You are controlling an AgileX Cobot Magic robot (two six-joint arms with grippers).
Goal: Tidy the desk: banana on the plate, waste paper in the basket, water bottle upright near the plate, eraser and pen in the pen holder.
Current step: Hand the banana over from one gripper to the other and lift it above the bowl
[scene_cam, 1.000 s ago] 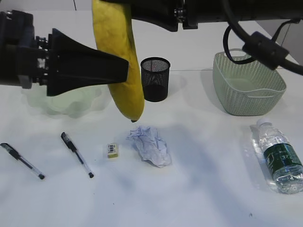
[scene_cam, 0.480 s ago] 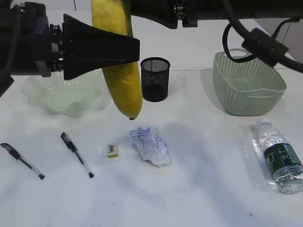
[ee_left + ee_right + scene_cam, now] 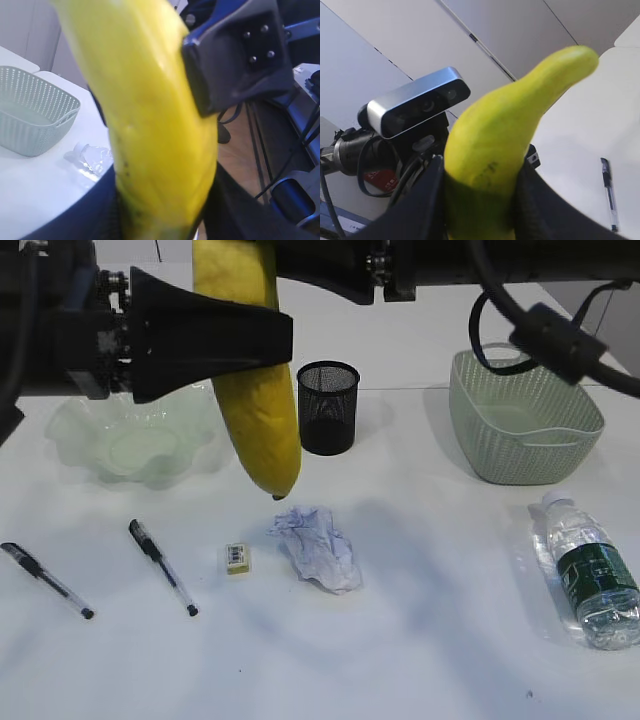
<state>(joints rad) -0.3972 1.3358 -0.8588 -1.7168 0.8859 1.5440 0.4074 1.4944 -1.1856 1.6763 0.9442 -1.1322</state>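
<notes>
Two claws clamp one banana (image 3: 262, 410) (hanging upright above the tabletop (image 3: 420, 640)): left claw (image 3: 270, 340) and right claw (image 3: 480, 200) both gripping it.

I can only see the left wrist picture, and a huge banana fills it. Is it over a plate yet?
Observer: No. In the exterior view the banana hangs tip down over the table, to the right of the plate.
Operator: Is anything else lying about?
Observer: Yes. One pen, a second pen, an eraser and crumpled paper lie on the table in front.
Operator: Where do the pens go?
Observer: Into a black mesh holder, which stands upright just right of the banana in that view.
</notes>
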